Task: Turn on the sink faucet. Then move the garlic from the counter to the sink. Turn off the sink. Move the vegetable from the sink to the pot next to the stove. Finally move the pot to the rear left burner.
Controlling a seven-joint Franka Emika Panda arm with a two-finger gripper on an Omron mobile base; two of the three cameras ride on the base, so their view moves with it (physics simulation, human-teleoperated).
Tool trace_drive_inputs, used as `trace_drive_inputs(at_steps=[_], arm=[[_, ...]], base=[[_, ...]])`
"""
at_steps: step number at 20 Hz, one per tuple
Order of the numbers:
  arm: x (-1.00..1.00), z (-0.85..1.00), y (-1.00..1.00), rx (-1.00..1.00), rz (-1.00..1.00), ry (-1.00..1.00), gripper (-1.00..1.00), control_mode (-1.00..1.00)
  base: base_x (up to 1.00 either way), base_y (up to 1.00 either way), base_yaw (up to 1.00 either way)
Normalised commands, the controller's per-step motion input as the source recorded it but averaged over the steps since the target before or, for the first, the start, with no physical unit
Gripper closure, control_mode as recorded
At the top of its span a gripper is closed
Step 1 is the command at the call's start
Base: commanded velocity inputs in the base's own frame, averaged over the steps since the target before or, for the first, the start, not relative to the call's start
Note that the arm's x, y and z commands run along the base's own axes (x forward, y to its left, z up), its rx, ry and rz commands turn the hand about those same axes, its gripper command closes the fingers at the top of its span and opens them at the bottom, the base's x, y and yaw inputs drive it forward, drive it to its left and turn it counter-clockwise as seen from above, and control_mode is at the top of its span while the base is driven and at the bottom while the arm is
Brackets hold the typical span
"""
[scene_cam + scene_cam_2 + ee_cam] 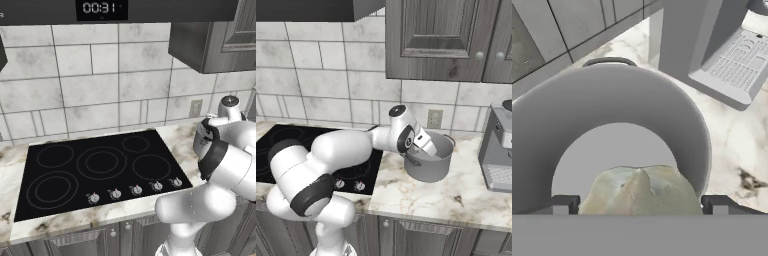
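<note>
The grey pot (432,165) stands on the marble counter just right of the stove (286,145). My gripper (427,146) reaches down into it from above. In the hand view the pale garlic (639,192) is held above the pot's floor, ringed by the pot's wall (612,95). It sits between my two fingertips (564,204), which stand wide apart on either side of it, and my gripper (640,205) is closed on it. The rear left burner (55,155) is bare.
A grey coffee machine (498,155) stands on the counter right of the pot, close to its rim (722,45). Wall cabinets (446,40) hang above. Stove knobs (136,189) line the front edge. A wall outlet (434,119) is behind the pot.
</note>
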Motion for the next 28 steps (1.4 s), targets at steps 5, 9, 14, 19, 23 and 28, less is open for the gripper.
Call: trace_drive_inputs(at_steps=[5, 9, 14, 19, 23, 28], arm=[[0.18, -0.25, -0.02, 0.02, 0.02, 0.03, 1.0, -1.0], [0.1, -0.28, -0.03, 0.02, 0.02, 0.02, 1.0, -1.0], [0.08, -0.31, -0.01, 0.01, 0.01, 0.02, -1.0, -1.0], [0.06, -0.08, 0.0, 0.01, 0.0, 0.0, -1.0, -1.0], [0.0, 0.03, 0.0, 0.0, 0.0, 0.0, -1.0, -1.0], [-0.1, 0.3, 0.0, 0.0, 0.0, -0.01, -1.0, -1.0]], base=[[0.0, 0.0, 0.0], [0.0, 0.0, 0.0], [0.0, 0.0, 0.0], [0.0, 0.0, 0.0], [0.0, 0.0, 0.0], [0.0, 0.0, 0.0]])
